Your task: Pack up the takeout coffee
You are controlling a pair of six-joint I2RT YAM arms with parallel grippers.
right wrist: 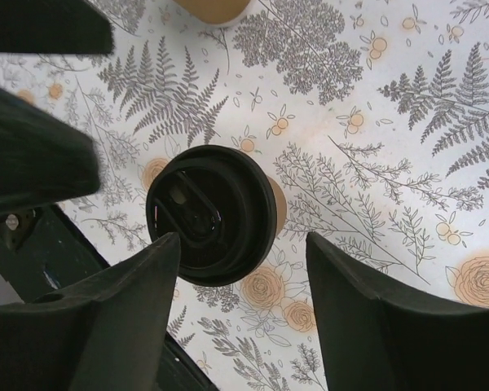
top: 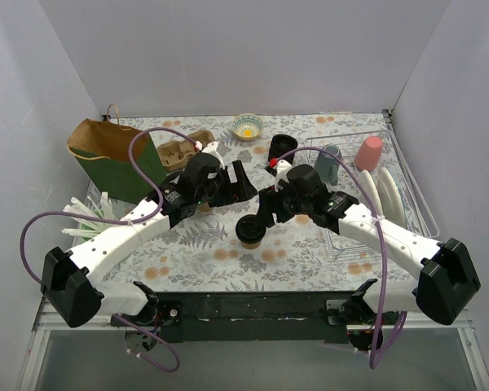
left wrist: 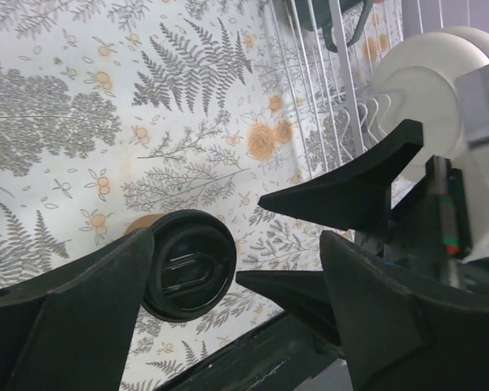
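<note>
The takeout coffee (top: 250, 230) is a brown paper cup with a round black lid. It stands upright on the floral cloth near the middle front. In the right wrist view the cup (right wrist: 212, 213) sits just ahead of my right gripper (right wrist: 244, 322), which is open and empty; its fingers do not touch the cup. In the top view the right gripper (top: 265, 213) hovers just right of the cup. My left gripper (top: 241, 183) is open and empty, above and behind the cup. The left wrist view shows the lid (left wrist: 187, 265) below my open left gripper (left wrist: 244, 334).
A green-brown paper bag (top: 106, 153) stands open at the back left with a cardboard cup carrier (top: 179, 151) beside it. A stack of black lids (top: 281, 147) and a small bowl (top: 248, 126) are at the back. A wire dish rack (top: 407, 191) with plates, a pink cup (top: 368, 152) and a mug is on the right.
</note>
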